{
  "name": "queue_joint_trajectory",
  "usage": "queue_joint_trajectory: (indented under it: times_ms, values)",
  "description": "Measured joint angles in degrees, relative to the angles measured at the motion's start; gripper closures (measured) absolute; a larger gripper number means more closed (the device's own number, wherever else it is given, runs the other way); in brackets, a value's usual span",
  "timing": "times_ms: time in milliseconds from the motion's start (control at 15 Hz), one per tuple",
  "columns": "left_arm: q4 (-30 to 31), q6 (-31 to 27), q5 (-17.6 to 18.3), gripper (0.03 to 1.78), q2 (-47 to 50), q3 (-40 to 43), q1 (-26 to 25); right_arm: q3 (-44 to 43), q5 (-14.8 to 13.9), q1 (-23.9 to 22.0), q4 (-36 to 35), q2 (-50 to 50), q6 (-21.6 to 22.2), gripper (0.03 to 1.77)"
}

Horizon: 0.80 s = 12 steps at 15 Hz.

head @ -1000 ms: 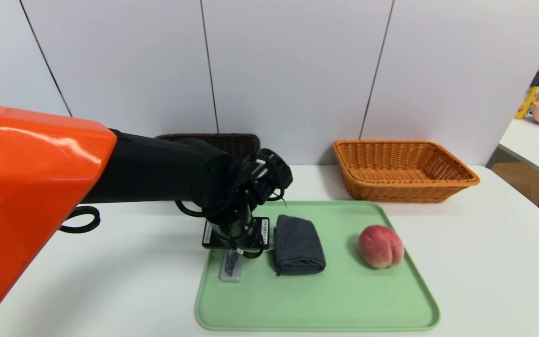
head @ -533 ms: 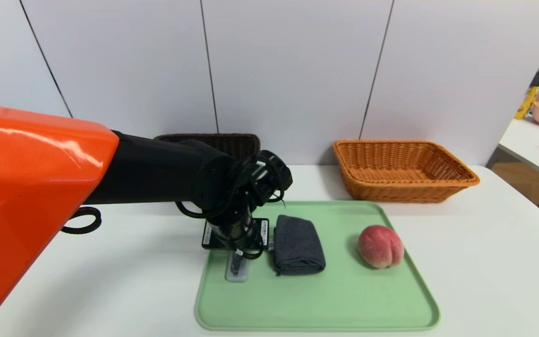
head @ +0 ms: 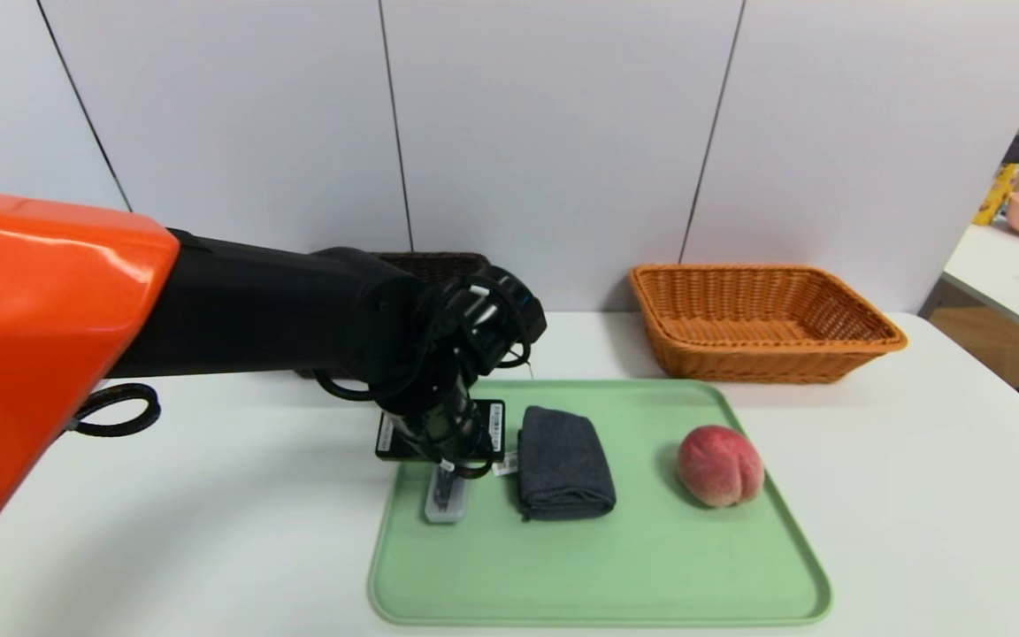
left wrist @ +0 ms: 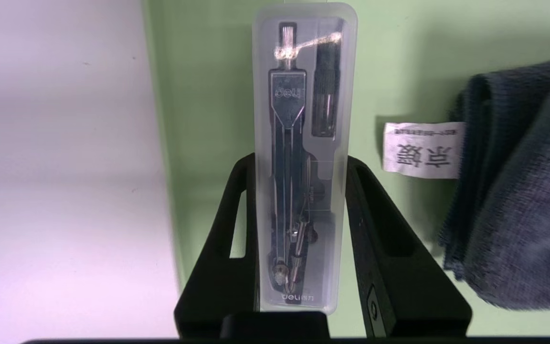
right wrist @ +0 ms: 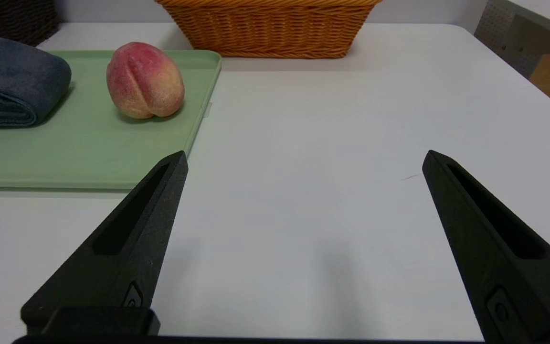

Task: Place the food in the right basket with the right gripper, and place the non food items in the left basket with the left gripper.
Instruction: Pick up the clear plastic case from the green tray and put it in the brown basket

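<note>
Peach (head: 720, 465) | on tray (head: 739, 593) | right basket (head: 863, 332) empty

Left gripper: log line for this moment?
left gripper: shut on compass case, over green tray | right gripper: open, parked | peach, grey cloth: on tray

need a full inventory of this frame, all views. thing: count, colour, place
table: 1, white, under everything
tray: 1, pale green, table centre
compass case: 1, clear plastic, tray's left edge
cloth: 1, dark grey, folded, on tray beside case
peach: 1, pink-red, tray right
right basket: 1, orange-tan, behind tray
left basket: 1, dark brown, behind left arm
left end effector: 1, black, shut on compass case
right end effector: 1, black, open, above bare table
</note>
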<state>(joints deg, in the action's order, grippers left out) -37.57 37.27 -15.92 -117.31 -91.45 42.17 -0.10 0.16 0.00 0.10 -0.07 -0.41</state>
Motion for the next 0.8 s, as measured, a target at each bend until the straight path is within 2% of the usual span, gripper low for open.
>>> queue_joint_trajectory:
  times_ms: [200, 333, 600, 800]
  values:
    - [0.12, -0.72, -0.54, 1.26, 2.93, -0.77, -0.72, 0.00, 0.00, 0.00, 0.00, 0.00, 0.00, 0.10]
    - [0.15, -3.15, -0.78, 1.26, 5.21, -1.55, -1.84, 0.00, 0.00, 0.00, 0.00, 0.00, 0.01, 0.10]
    - [0.61, -8.00, -3.40, 1.26, 8.11, -5.51, -6.25, 0.00, 0.02, 0.00, 0.00, 0.00, 0.01, 0.10]
    - [0.59, -10.90, -3.54, 1.26, 8.37, -10.50, -10.12, 0.00, -0.02, 0.00, 0.00, 0.00, 0.00, 0.10]
